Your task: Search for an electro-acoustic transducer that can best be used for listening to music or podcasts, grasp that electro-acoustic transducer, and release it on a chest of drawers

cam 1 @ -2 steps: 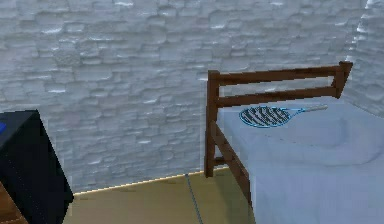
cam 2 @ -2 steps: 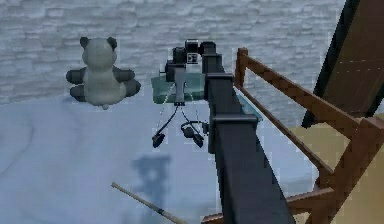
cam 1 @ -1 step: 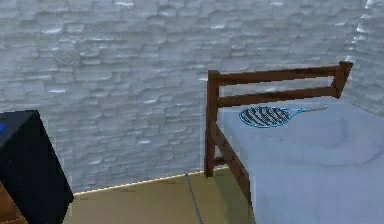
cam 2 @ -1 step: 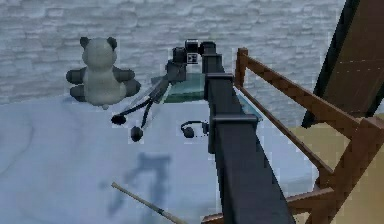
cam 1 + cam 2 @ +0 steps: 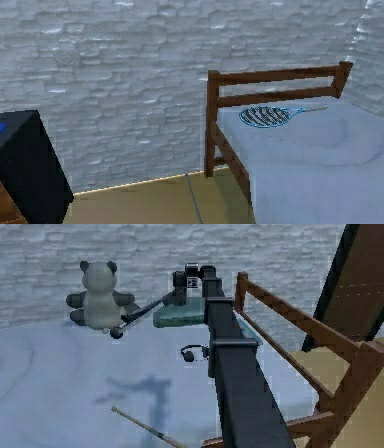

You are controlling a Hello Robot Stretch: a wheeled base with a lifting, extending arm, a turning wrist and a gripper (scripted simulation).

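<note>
A small dark looped thing [image 5: 192, 352] lies on the pale bed cover [image 5: 60, 374], close against the left side of the arm bar [image 5: 235, 374]; its shape is too small to name. The arm reaches out over the bed. Its gripper [image 5: 122, 327] stretches down and left from the dark body beside the white squares. The fingertips end next to a white and grey toy panda [image 5: 98, 294] that sits on the bed. The gripper holds nothing.
A flat teal thing [image 5: 180, 316] lies under the wrist and a thin stick [image 5: 150, 429] near the bottom edge. A brown wooden bed frame [image 5: 300, 324] runs along the right. Ahead, a racket [image 5: 268, 116] lies on a bed [image 5: 310, 160]; a black cabinet [image 5: 30, 170] stands at left.
</note>
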